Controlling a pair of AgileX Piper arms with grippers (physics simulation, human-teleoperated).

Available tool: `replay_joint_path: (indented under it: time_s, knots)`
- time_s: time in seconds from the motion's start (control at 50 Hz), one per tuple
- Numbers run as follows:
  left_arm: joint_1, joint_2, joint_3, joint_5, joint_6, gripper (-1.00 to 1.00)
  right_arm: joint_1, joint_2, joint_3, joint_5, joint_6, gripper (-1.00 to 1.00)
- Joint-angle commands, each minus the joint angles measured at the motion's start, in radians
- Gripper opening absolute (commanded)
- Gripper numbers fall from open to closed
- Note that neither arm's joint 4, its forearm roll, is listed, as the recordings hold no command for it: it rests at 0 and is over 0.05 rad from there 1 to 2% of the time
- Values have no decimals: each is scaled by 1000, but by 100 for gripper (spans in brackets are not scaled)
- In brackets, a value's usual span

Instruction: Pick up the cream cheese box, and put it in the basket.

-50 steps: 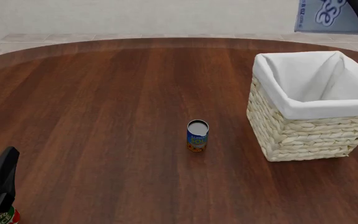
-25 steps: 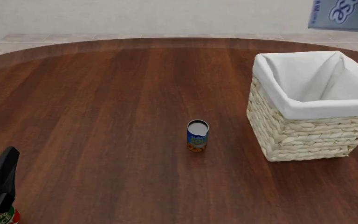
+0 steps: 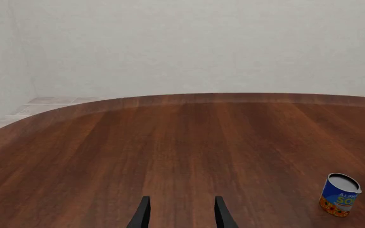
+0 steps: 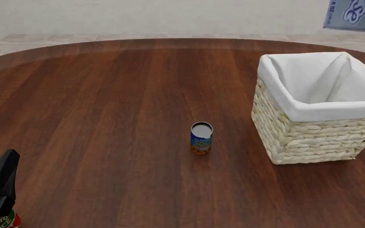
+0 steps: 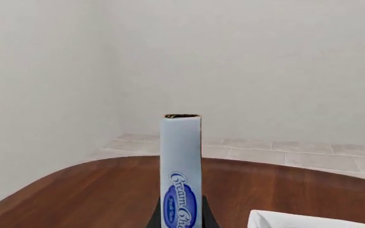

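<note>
Cream cheese box (image 5: 182,171) clamped between the right fingers (image 5: 206,214), held high in the air above the far right corner of the basket (image 4: 309,137). Left fingers (image 3: 220,213) spread apart, empty, low over the wooden surface (image 4: 106,104), well away from the small can (image 4: 201,137).

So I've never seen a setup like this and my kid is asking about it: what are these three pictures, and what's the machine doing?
It is a simulated robot with two arms at a round wooden table. One picture looks down from a fixed camera behind the arms; the other two come from cameras on each arm's wrist.

On the table stand a small blue-and-orange can and a wicker basket with a white cloth lining.

The right gripper is shut on the cream cheese box, held high in the air near the basket. The left gripper is open and holds nothing. It shows at the near left edge of the table, right by a red-labelled can that is mostly cut off.
</note>
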Motion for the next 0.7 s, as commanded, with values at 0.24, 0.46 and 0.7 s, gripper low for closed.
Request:
replay_joint_path:
  time_s: [0.24, 0.46, 0.7]
  knots:
    - [0, 0, 0, 0, 0, 100, -106, 22, 7, -48, 3, -100]
    - [0, 0, 0, 0, 0, 100, -162, 71, 11, -71, -20, -100]
    - [0, 0, 0, 0, 0, 100, -206, 138, -4, -74, -27, -100]
